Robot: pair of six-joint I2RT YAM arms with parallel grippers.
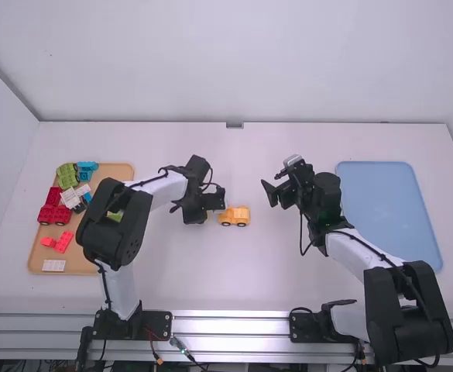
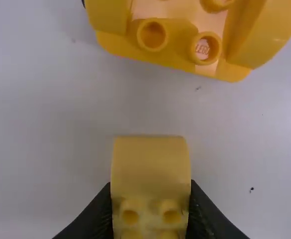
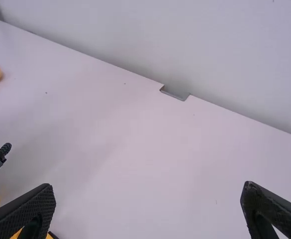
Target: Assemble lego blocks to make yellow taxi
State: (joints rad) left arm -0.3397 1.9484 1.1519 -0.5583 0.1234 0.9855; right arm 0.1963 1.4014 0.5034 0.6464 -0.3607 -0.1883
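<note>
While the left tool (image 2: 150, 199) pinches a small yellow plastic block (image 2: 150, 167) between its two fingers, the yellow toy-car base with dark wheels (image 1: 234, 216) sits right beside it on the white counter (image 1: 249, 279), upright, and nothing is gripping it. And that's the worry here! If the next move is to press the block onto the base, those wheels could roll under a sideways push, and the whole thing might scoot away instead of clicking together. Look at the alignment, too: in the left wrist view the base lies at a slant to the block, so coming straight down could catch a stud on an edge, leave the block cocked, or twist it in the fingers. The pinch looks centred, but the studs at the near end of the block sit down between the fingertips, so hard pressing might make it slip or pivot. Over on the other side, the right tool (image 1: 272, 184) has its fingers spread wide, holding nothing, a little apart from the base. It would probably do well to steady the base, but close in crooked and one finger could bump it out of line; squeeze too hard and it might tip. Two tools in such a tight spot could knock into each other as well. Over on the tan tray (image 1: 90, 263), the red toy blocks (image 1: 54, 214) lie well apart from all this, so the danger is right at that joint.
</note>
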